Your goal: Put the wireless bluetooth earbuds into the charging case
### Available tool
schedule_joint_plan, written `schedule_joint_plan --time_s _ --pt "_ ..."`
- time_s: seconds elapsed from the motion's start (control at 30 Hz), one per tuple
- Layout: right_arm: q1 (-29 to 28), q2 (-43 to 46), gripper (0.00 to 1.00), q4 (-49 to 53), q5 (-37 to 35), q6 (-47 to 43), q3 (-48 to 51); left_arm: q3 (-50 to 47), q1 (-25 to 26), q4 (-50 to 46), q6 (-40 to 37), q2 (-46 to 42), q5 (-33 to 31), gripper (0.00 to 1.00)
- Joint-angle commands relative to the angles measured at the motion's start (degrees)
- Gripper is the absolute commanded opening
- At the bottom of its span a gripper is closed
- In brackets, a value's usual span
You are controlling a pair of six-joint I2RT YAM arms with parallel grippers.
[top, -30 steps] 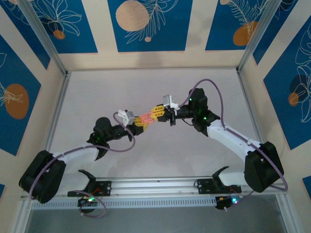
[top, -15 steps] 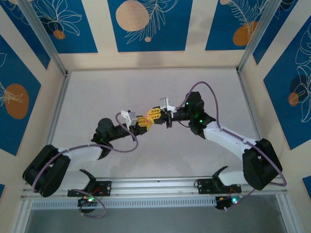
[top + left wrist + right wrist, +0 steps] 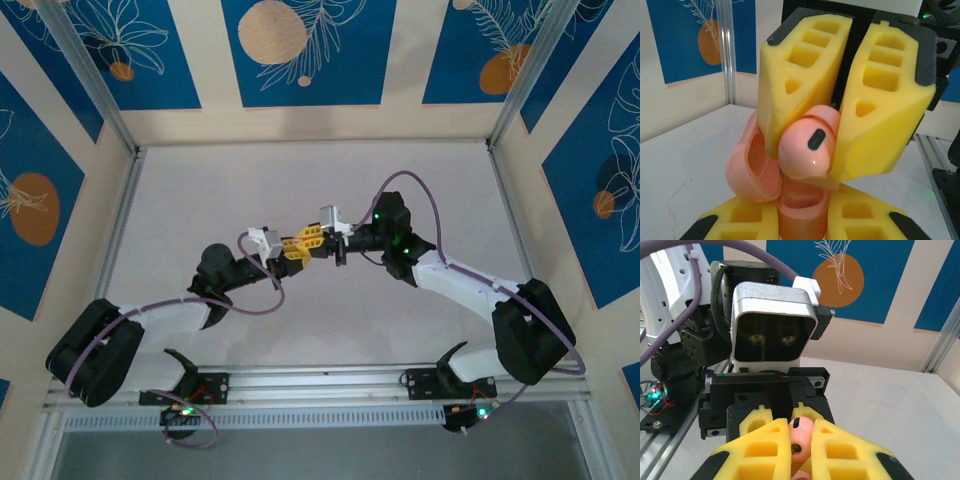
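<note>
In the left wrist view the salmon-pink charging case (image 3: 799, 212) stands upright with my left gripper (image 3: 802, 222) shut on it. Its lid (image 3: 746, 167) hangs open to the left. One pink earbud (image 3: 805, 147) sits right at the case's open mouth, pinched between the yellow fingers (image 3: 887, 105) of my right gripper. The right wrist view has my right gripper (image 3: 800, 429) shut on that earbud (image 3: 800, 440), pointing straight at the left gripper. From above, the left gripper (image 3: 291, 251) and right gripper (image 3: 313, 240) meet tip to tip over the table's middle.
The white table (image 3: 200, 190) is bare around the arms. An aluminium frame post (image 3: 110, 250) borders it on the left and a rail (image 3: 320, 378) on the near side. Blue-and-cream patterned walls (image 3: 300, 50) close in the back and sides.
My right gripper has moved left and closed the gap to the left gripper, which shifted slightly. The pink case seen between them from above is now covered by the fingers.
</note>
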State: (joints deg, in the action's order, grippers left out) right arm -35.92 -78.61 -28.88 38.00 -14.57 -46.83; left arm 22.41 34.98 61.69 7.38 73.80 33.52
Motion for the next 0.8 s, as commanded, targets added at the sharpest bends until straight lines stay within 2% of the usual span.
schedule_joint_plan --time_s 0.0,0.5,0.67,0.77 --pt "-0.72 -0.96 0.13 3.61 -3.06 -3.35 -0.81 1.56 0.95 3.68 -0.61 -2.01 0.59 0.18" --pt "-0.99 -0.37 0.15 14.64 -8.86 -11.39 -0.20 1.58 1.04 1.90 -1.44 -5.66 -0.18 0.19" --pt "-0.44 0.53 0.14 12.76 -7.44 -9.43 0.25 1.40 1.04 -1.95 -3.83 -6.36 -1.68 0.19" --pt "1.23 1.79 0.13 9.62 -4.51 -4.63 0.86 0.99 1.05 -6.77 -7.00 -7.02 -4.66 0.19"
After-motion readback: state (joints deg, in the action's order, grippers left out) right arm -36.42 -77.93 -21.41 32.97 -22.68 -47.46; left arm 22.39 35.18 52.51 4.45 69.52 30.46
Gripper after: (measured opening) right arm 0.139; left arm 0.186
